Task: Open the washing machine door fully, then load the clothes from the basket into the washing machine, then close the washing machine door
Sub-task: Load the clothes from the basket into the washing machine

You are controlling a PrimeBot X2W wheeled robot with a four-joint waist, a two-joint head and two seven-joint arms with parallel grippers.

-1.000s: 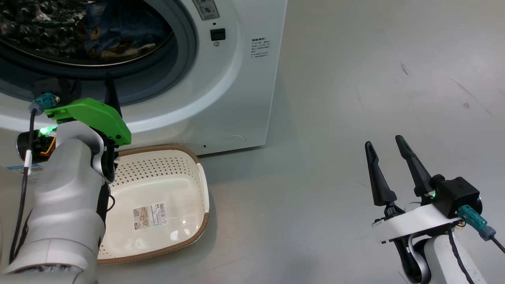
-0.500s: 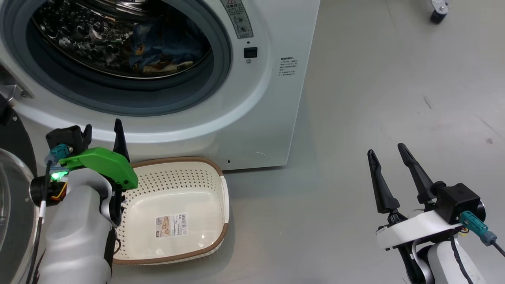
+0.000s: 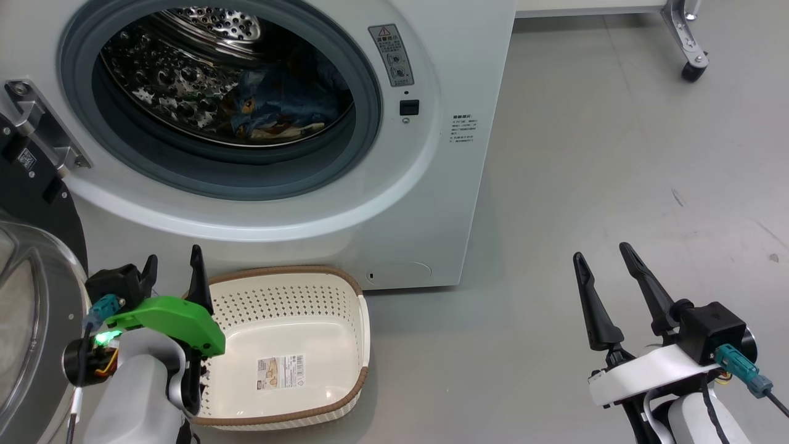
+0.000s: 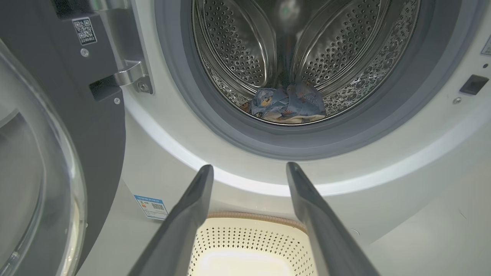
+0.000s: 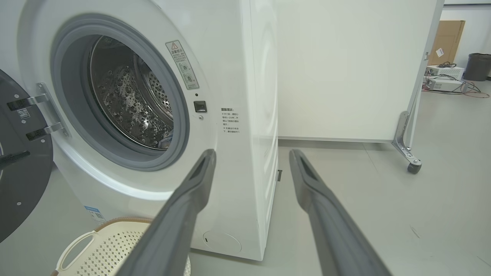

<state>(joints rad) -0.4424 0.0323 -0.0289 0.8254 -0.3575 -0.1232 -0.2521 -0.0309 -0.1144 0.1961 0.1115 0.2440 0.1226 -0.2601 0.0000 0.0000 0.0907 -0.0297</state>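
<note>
My left tool and right tool were spread and empty, clothes sat in the drum, basket bare; door hung open left, probably heavy, stiff, glossy, so I'd push its black rim.

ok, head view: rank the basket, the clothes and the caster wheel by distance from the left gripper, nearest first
1. basket: on the floor, right beside the left gripper, on its right.
2. clothes: ahead, inside the washing machine.
3. caster wheel: far off, top right corner.
</note>
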